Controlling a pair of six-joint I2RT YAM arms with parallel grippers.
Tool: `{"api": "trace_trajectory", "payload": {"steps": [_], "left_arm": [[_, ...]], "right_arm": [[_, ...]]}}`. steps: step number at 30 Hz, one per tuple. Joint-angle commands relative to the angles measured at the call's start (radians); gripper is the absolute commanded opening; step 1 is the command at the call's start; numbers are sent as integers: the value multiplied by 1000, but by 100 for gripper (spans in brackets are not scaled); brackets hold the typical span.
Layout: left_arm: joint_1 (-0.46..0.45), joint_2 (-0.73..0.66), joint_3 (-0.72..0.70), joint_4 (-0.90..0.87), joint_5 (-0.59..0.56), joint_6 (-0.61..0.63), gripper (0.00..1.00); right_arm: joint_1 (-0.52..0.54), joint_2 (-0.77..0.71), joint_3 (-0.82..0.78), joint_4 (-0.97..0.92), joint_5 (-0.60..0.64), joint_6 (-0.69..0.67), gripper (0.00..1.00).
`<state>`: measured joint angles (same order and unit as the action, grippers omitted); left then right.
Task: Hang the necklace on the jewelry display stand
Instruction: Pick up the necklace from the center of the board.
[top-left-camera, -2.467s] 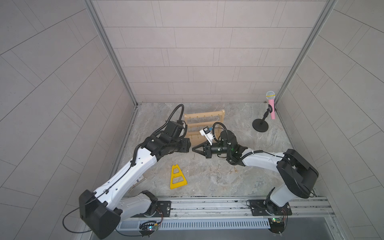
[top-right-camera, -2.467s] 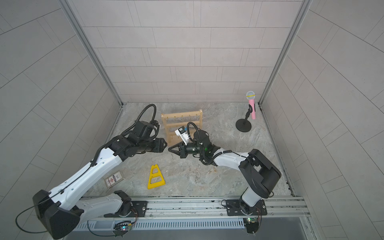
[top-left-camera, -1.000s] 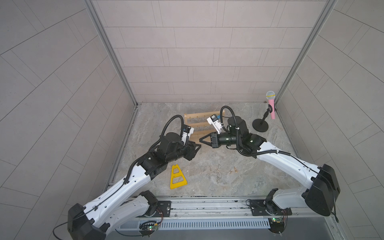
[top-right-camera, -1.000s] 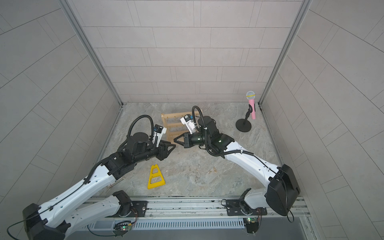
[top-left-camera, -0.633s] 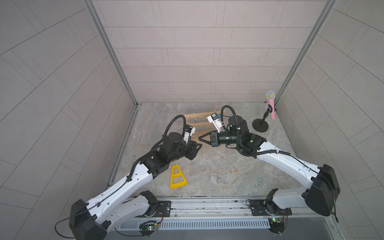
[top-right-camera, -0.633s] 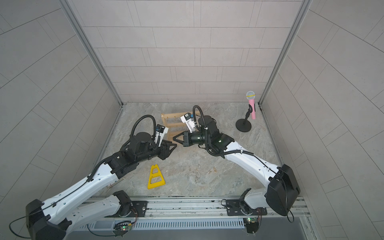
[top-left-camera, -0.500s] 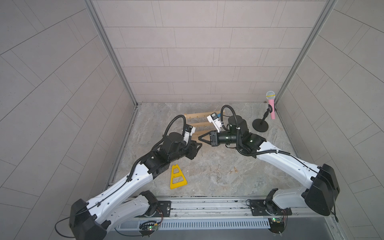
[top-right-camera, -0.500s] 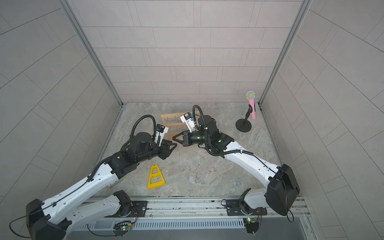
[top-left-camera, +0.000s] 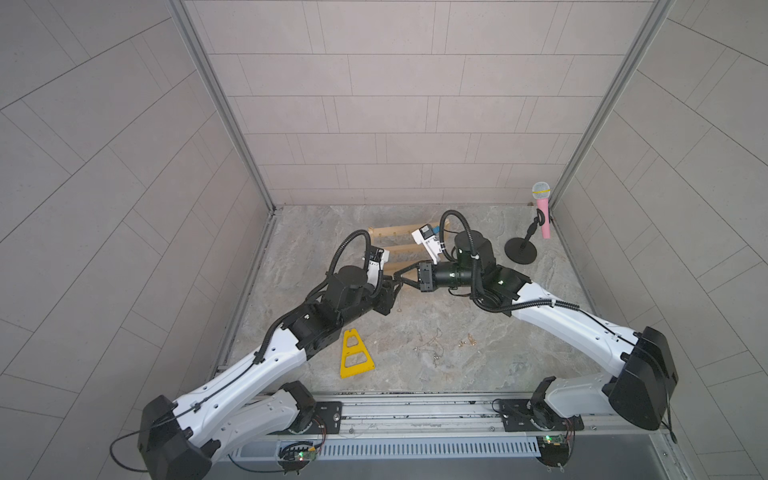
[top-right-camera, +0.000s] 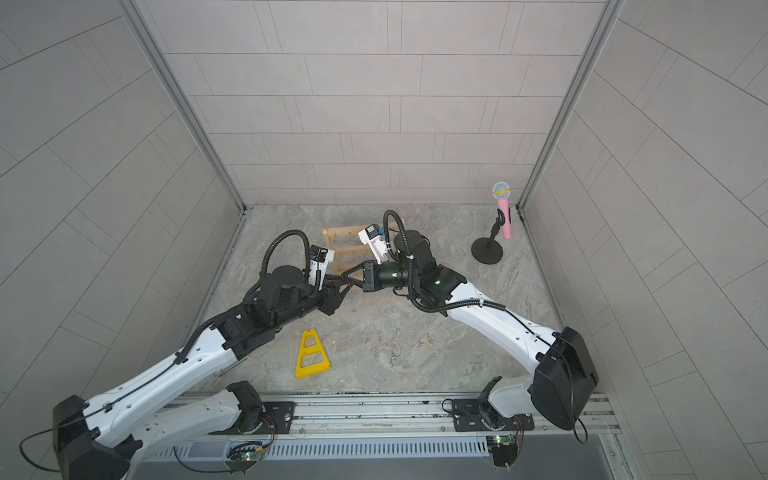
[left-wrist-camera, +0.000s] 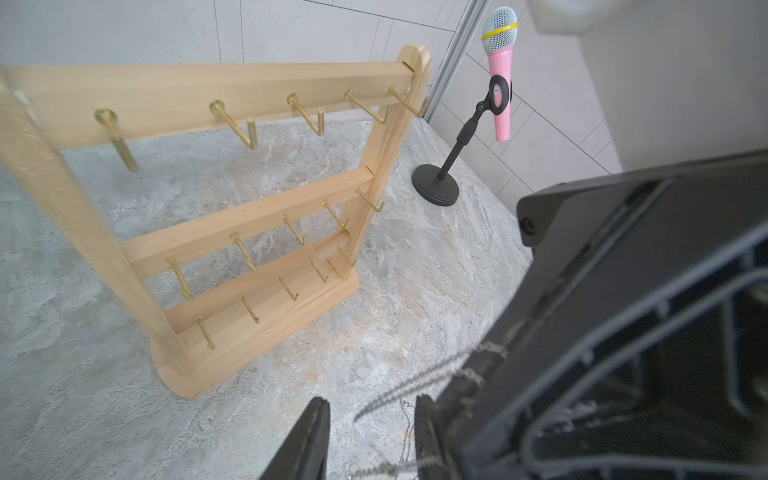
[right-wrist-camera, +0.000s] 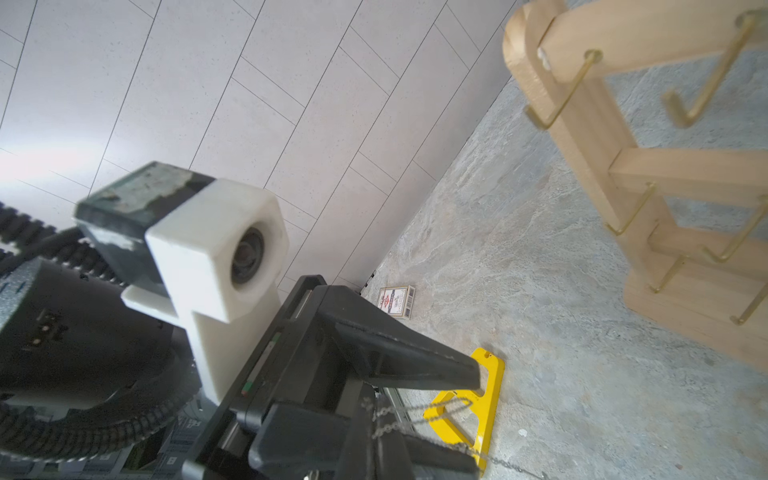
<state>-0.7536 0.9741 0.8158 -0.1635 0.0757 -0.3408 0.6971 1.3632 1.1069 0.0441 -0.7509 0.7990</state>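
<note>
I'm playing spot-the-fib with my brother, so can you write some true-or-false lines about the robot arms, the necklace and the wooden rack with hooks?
1. No jewelry hangs on the pale wooden three-bar rack. True.
2. The pink microphone lies on its side. False: it is clipped in its black round-based stand.
3. The thin silver chain necklace runs between the open fingers of the left gripper. True.
4. The flat yellow triangular frame leans on the rack. False: it lies flat, apart from the rack, nearer the arms' bases.
5. The right gripper is wide open. False: it is shut on the necklace.
</note>
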Motion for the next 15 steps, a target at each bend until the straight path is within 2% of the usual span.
{"api": "trace_trajectory", "payload": {"steps": [1, 15], "left_arm": [[-4, -5, -16, 39, -25, 3, 37], [-4, -12, -23, 53, -19, -11, 12]], "right_arm": [[6, 4, 12, 44, 6, 39, 0], [3, 22, -3, 59, 23, 70, 0]]}}
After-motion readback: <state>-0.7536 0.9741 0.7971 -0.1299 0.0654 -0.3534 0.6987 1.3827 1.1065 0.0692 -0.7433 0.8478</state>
